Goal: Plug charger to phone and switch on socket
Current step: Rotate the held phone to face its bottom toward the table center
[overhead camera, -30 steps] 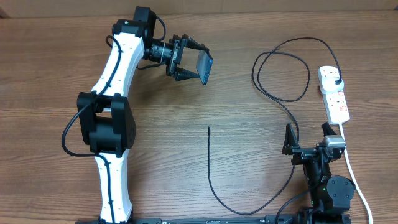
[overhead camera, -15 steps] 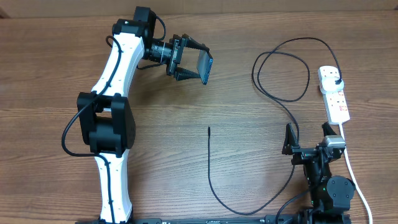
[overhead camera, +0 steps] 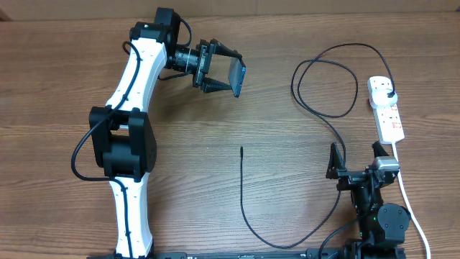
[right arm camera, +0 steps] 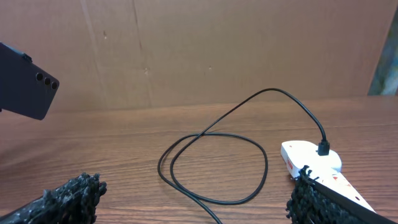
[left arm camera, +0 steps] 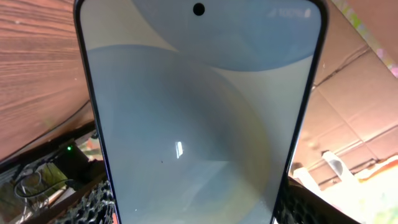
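The phone (overhead camera: pixel 236 77) is being held up off the table (overhead camera: pixel 57 72) around the far middle, gripped by its long edges in the left gripper (overhead camera: pixel 228 74). The fingers (left arm camera: pixel 87 202) are pressing in on both sides. Its screen is being pointed back at the wrist cam, and the lens side is facing the right arm.

The charger (overhead camera: pixel 241 176) is lying on the wood with its head sitting in the socket (overhead camera: pixel 388 119) at the far right. The cable is looping, then curving round to a loose tip (overhead camera: pixel 241 150) mid-table, well apart from the phone.

The right gripper (overhead camera: pixel 354 162) is being parked at the near edge, fingers spread wide, with the cable running just beside it.
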